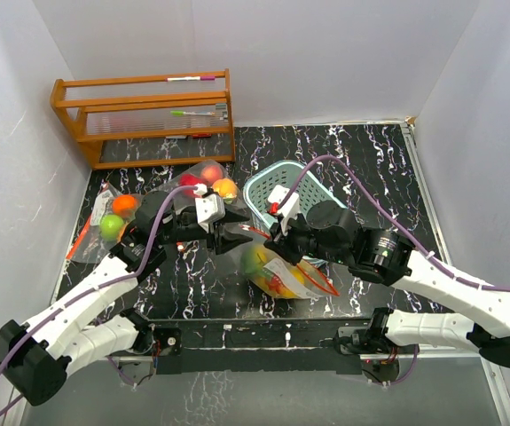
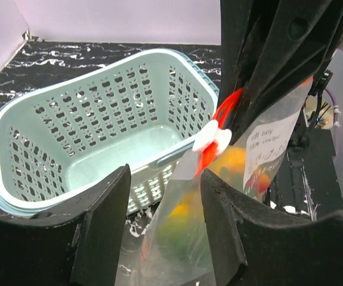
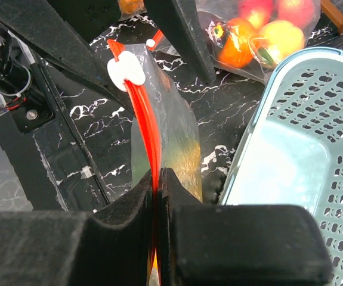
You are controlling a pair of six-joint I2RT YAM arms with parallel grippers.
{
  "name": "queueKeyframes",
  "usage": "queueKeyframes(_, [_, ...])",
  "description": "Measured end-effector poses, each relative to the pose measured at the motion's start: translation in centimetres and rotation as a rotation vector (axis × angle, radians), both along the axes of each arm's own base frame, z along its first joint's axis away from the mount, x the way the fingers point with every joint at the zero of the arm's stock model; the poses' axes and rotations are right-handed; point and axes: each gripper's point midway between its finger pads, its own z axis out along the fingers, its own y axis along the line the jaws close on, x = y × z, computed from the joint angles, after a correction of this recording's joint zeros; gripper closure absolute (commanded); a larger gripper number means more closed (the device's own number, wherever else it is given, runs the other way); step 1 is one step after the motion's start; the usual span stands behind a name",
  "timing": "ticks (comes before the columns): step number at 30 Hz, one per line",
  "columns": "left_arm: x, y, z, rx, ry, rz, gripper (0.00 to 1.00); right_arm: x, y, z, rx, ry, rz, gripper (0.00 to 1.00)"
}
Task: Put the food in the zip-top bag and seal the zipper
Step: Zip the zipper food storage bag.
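The clear zip-top bag [image 1: 281, 273] hangs from my right gripper over the middle of the table with yellow, green and red toy food [image 1: 259, 262] inside. Its red zipper [image 3: 141, 107] stands on edge, with a white slider [image 3: 126, 71] near its far end. My right gripper [image 3: 158, 174] is shut on the zipper strip near its own end. My left gripper [image 2: 165, 179] is open, its fingers [image 2: 102, 220] on either side of the bag just below the slider [image 2: 214, 138]. In the top view the two grippers, left [image 1: 235, 235] and right [image 1: 275, 232], face each other over the bag.
An empty teal basket [image 1: 263, 191] stands just behind the bag. Two other clear bags of toy fruit lie behind [image 1: 206, 177] and at the left [image 1: 113, 217]. A wooden rack [image 1: 148, 120] with pens stands at the back left. White walls enclose the table.
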Motion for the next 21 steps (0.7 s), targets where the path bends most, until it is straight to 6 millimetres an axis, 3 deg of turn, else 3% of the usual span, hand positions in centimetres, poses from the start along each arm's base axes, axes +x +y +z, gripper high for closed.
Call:
queueKeyframes(2, [0.1,-0.2,0.4,-0.015,-0.004,-0.004,0.55,-0.1,0.0,0.0,0.001,0.002,0.004,0.92])
queueKeyframes(5, [0.2,-0.4,0.7,-0.032,-0.002,-0.007,0.79,-0.1,0.1,-0.1,0.000,0.003,0.006,0.92])
queueKeyframes(8, [0.1,-0.7,1.0,-0.040,0.005,-0.022,0.88,-0.1,0.0,-0.3,-0.004,0.006,0.006,0.92])
queueKeyframes(10, [0.1,-0.9,1.1,-0.046,0.008,-0.035,1.00,-0.1,0.0,-0.3,-0.003,0.006,0.004,0.92])
queueKeyframes(15, [-0.1,-1.2,1.3,-0.055,0.020,-0.062,1.00,-0.2,-0.1,0.0,0.008,0.006,0.002,0.91])
queueKeyframes(17, [-0.3,-1.3,1.4,-0.056,0.022,-0.074,1.00,-0.2,-0.2,0.1,0.011,0.007,-0.001,0.69])
queueKeyframes(18, [-0.4,-1.3,1.4,-0.055,0.024,-0.085,1.00,-0.2,-0.2,0.1,0.015,0.009,-0.005,0.63])
queueKeyframes(21, [-0.6,-1.5,1.5,-0.041,0.043,-0.109,1.00,0.0,-0.5,0.4,0.019,-0.004,-0.021,0.62])
